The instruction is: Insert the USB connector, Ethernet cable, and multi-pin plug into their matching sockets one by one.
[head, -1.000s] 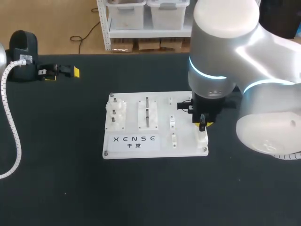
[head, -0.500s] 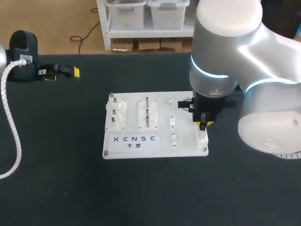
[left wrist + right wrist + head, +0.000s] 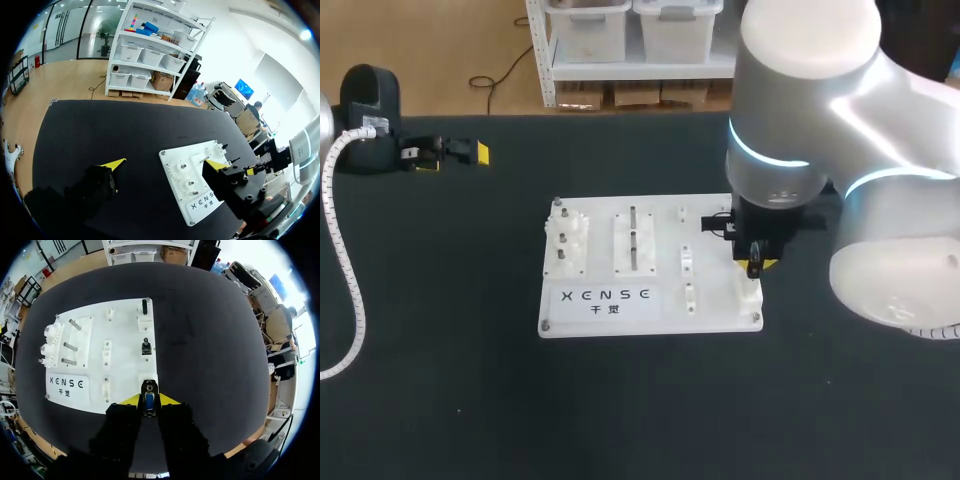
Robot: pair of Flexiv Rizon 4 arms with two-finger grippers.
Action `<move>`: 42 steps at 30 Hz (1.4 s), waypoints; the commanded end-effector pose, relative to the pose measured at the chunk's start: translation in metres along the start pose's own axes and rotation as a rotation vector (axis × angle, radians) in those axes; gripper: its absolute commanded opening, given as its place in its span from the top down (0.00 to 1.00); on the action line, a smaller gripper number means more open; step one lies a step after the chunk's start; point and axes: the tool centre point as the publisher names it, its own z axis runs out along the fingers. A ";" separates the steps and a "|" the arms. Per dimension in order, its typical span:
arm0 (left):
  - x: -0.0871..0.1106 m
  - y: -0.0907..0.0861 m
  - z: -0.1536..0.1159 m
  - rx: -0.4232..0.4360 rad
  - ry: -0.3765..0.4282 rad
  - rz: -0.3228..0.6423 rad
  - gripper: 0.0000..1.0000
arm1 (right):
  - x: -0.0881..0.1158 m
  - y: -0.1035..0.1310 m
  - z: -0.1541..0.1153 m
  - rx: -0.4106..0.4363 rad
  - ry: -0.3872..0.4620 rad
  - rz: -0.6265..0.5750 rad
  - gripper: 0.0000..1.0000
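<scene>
Right gripper (image 3: 149,401) clamped on the black, blue-cored USB connector (image 3: 149,392)
Its long axis aims straight at the white plastic socket block (image 3: 748,291) just ahead.

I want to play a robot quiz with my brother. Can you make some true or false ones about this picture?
1. The right gripper holds a black connector between its yellow tips. True.
2. The left gripper is gripping the white board. False: it is open, holds nothing and sits apart from the board.
3. The board lies on a black table. True.
4. The right gripper is over the gears. False: the gears are on the board's left side, and the gripper is over its right edge.
</scene>
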 end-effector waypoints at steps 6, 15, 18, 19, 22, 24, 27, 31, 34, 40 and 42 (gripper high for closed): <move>0.000 0.000 0.000 0.000 0.000 0.000 0.00 | 0.002 0.000 0.002 0.003 0.004 -0.001 1.00; 0.000 0.000 0.000 0.000 0.000 0.000 0.00 | 0.004 0.001 0.004 0.004 0.008 -0.003 1.00; 0.000 0.000 0.000 0.000 0.000 0.000 0.00 | 0.005 0.002 0.005 0.015 0.004 -0.007 1.00; 0.000 0.000 0.000 0.000 0.000 0.000 0.00 | 0.005 0.002 0.006 0.016 0.004 -0.007 1.00; 0.000 0.000 0.000 0.000 0.000 0.000 0.00 | 0.006 0.002 0.008 0.031 -0.003 -0.011 1.00; 0.000 0.000 0.000 0.000 0.000 0.000 0.00 | 0.006 0.001 0.009 0.033 -0.002 -0.010 1.00; 0.000 0.000 0.000 0.000 0.000 0.000 0.00 | 0.005 0.001 0.011 0.040 -0.005 -0.007 1.00; 0.000 0.000 0.000 0.000 0.000 0.000 0.00 | 0.004 0.001 0.011 0.041 -0.008 -0.007 1.00; 0.000 0.000 0.000 0.000 0.000 0.000 0.00 | 0.003 0.001 0.010 0.043 -0.012 -0.010 1.00; 0.000 0.000 0.000 0.000 0.000 0.000 0.00 | 0.002 0.001 0.011 0.059 -0.027 -0.020 1.00; 0.000 0.000 0.000 0.000 0.000 0.000 0.00 | 0.002 0.000 0.011 0.059 -0.028 -0.020 1.00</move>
